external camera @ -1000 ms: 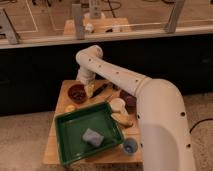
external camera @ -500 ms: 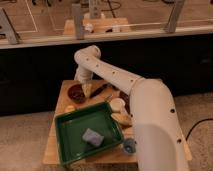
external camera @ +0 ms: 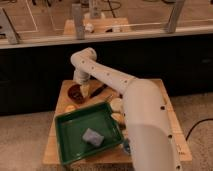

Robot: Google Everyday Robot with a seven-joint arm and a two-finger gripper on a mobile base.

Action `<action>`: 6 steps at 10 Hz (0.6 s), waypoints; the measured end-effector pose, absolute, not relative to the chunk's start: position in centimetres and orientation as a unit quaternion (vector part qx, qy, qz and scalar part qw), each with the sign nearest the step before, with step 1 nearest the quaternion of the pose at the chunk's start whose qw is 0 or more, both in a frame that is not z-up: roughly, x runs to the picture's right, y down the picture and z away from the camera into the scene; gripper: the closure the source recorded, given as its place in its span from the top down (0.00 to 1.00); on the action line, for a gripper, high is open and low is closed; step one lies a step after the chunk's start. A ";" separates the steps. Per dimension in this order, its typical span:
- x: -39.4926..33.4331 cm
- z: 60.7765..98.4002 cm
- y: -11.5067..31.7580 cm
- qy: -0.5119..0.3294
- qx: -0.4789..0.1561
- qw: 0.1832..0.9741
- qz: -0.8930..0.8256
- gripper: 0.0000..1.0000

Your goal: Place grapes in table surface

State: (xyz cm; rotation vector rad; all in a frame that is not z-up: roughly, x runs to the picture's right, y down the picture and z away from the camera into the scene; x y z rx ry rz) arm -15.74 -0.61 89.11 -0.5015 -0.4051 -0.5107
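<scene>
Claw (external camera: pixel 85 90) now lower and closer over the reddish-brown bowl (external camera: pixel 76 93), arm swung farther left.

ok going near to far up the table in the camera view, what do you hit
grey block in the green tray → reddish-brown bowl, with the claw over its right edge → far edge of the table surface

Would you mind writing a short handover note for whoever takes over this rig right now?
Gripper: at the far left of the table surface, low beside the reddish-brown bowl, its pale fingers open and empty.
Grapes: not identifiable in this view; they may be hidden by the arm.
Green tray sits at the front left, holding a grey-blue sponge.
Done: nothing confirmed.
Left: locate the grapes and set them on bare tabletop.
</scene>
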 end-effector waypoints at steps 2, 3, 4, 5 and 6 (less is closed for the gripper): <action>-16.3 89.4 -0.5 -0.199 -0.245 0.916 -0.248 0.80; -16.5 89.5 -0.5 -0.199 -0.245 0.916 -0.248 0.80; -16.8 89.6 -0.4 -0.200 -0.246 0.915 -0.249 0.80; -17.0 89.7 -0.3 -0.201 -0.247 0.915 -0.250 0.80; -17.2 89.8 -0.3 -0.201 -0.248 0.914 -0.249 0.80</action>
